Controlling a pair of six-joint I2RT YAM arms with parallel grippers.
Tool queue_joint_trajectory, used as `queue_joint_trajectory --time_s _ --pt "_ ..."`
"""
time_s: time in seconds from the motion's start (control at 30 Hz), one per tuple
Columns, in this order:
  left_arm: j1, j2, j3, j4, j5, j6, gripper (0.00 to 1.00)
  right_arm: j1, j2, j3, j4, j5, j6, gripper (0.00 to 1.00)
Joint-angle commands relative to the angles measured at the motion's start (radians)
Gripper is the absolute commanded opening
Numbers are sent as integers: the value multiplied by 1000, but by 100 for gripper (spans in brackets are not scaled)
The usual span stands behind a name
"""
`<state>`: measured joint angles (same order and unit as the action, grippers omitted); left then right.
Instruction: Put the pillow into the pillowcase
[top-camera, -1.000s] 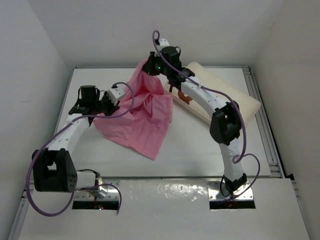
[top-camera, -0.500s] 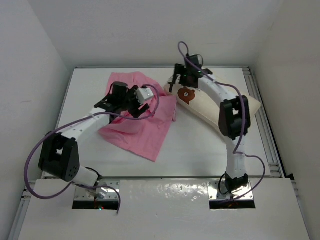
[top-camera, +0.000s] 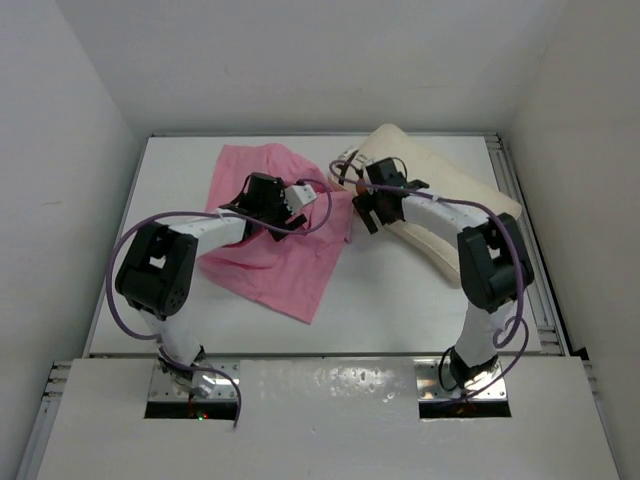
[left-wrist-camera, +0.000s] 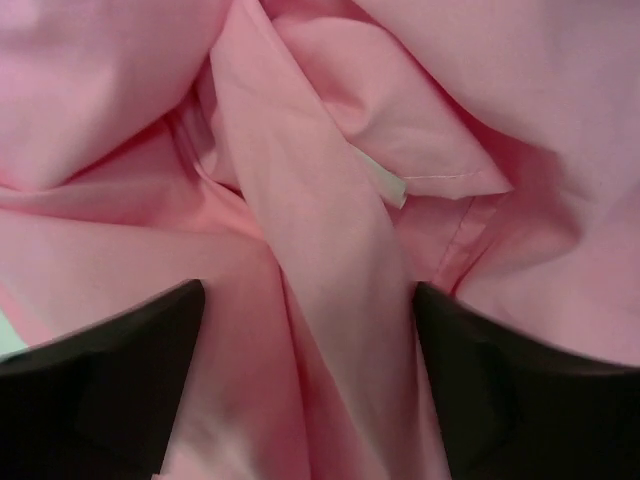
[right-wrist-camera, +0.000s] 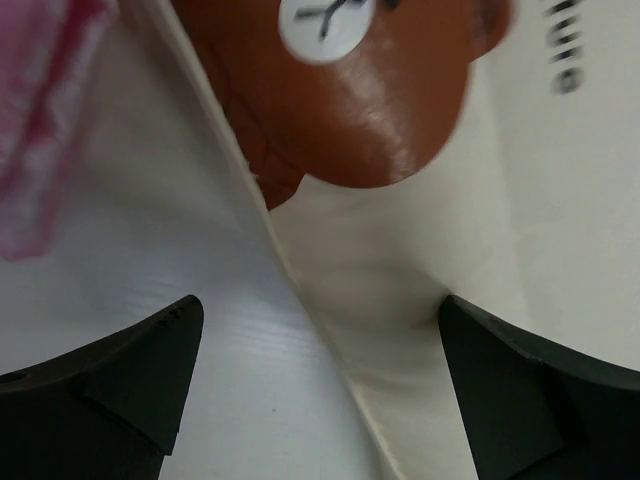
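Step in hand: judging by the layout, preparing the grasps before insertion; pillow (top-camera: 445, 178) lying wholly outside the pillowcase (top-camera: 268, 268).
Pillow place: resting on the tabletop (top-camera: 400, 300) toward 1 o'clock, its 9 o'clock corner just beside the pink cloth.
Pillowcase place: spreading crumpled toward 10 o'clock, one corner reaching toward 6 o'clock.
Left jaws: standing apart, hanging low over a raised pink fold (left-wrist-camera: 320, 250) running between them; clamping nothing.
Right jaws: standing apart, straddling the pillow's edge near the bear print (right-wrist-camera: 350, 110); not yet closing.
Next move, likely: finding the sack's mouth, pinching one single layer and lifting it so as to open toward 3 o'clock; then gripping the cushion's corner and feeding it in.
Opening: not showing clearly in these views; only a small white tag (left-wrist-camera: 392, 188) and a stitched hem appearing beside the fold.
Materials: pillowcase looking thin, glossy and probably slippery, creasing easily; pillow looking plump, soft, cream and rectangular, carrying a smooth brown print and dark lettering (right-wrist-camera: 565, 75).
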<state>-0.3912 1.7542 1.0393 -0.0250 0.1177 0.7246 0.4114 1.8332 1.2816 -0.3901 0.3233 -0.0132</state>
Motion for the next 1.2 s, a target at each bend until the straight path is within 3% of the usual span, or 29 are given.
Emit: queue_joint_trajectory --time_s 0.0,0.07,0.1,0.17,0.2,0.27,0.3,0.33,0.47,0.67,0.73,0.87,1.03,1.1,1.13,1.17 --pt "6 -1 -18 60 8 33 66 -22 21 -31 34 -4 -116 99" --pt "9 -2 -27 62 14 7 41 -29 60 -22 77 25 -107 99" --pt "11 -4 -27 54 35 -2 22 -34 86 11 88 69 -99 99" --pt "17 -13 -21 51 46 -28 5 -42 178 65 86 123 -90 99" --pt "21 -16 -15 48 46 -40 0 -48 207 115 85 158 -85 85" --pt "49 -25 22 42 51 -94 0 -59 250 149 79 189 -51 54" --pt "64 -28 45 27 53 -115 0 -65 247 166 79 192 -42 16" --pt "77 -28 69 27 54 -160 0 -69 236 159 97 216 -19 0" --pt "158 -28 238 -108 156 -217 0 -104 68 53 204 171 1 0" --pt "176 -48 326 -219 221 -186 0 -86 -225 -82 228 -22 -44 0" --pt "179 -61 326 -210 227 -218 0 -69 -386 -120 197 -175 -62 0" --pt "181 -78 330 -182 246 -283 0 -17 -659 -221 82 -319 -59 0" --pt "169 -76 341 -176 237 -275 0 95 -761 -275 -62 -505 -13 0" --pt "166 -75 340 -168 229 -283 0 121 -734 -298 -78 -571 -1 11" --pt "161 -76 338 -167 229 -280 0 139 -711 -303 -90 -604 1 30" --pt "161 -79 340 -174 231 -268 0 148 -686 -294 -134 -645 5 67"
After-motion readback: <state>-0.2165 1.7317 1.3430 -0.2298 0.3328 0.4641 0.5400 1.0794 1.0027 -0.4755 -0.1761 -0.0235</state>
